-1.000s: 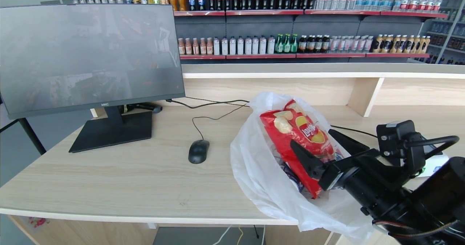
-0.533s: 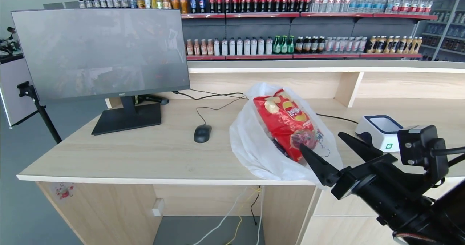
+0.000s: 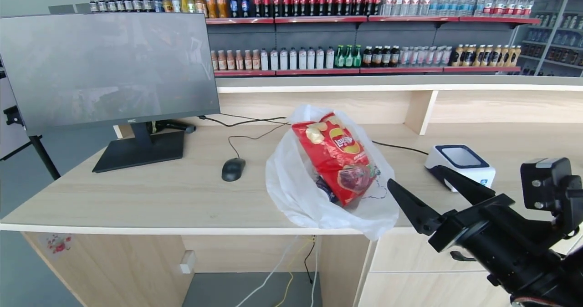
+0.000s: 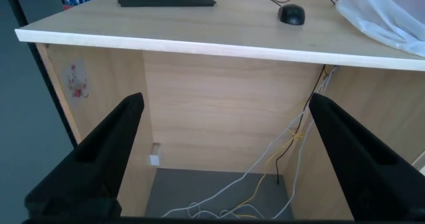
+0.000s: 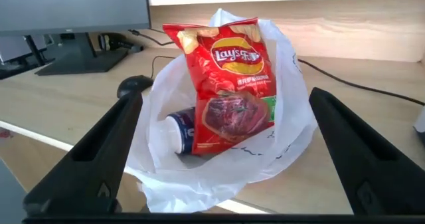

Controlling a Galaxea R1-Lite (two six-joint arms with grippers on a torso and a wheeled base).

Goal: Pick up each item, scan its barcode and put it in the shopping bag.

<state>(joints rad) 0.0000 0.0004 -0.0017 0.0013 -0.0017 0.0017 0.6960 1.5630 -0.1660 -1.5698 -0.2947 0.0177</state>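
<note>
A white plastic shopping bag lies open on the wooden counter. In it stands a red chip bag, leaning back, and beside that lies a dark blue and white container. My right gripper is open and empty, hovering in front of the counter's edge, right of the bag and apart from it. The right wrist view looks between its fingers at the chip bag. A white barcode scanner sits on the counter right of the bag. My left gripper is open and empty, held low before the counter's front panel.
A monitor on a black stand is at the counter's left, with a black mouse and cables between it and the bag. Shelves of bottles line the wall behind. Loose wires hang under the counter.
The head camera has pulled back from the counter, so the whole scene has shifted. My right gripper has come away from the chip bag and out of the shopping bag, still open.
</note>
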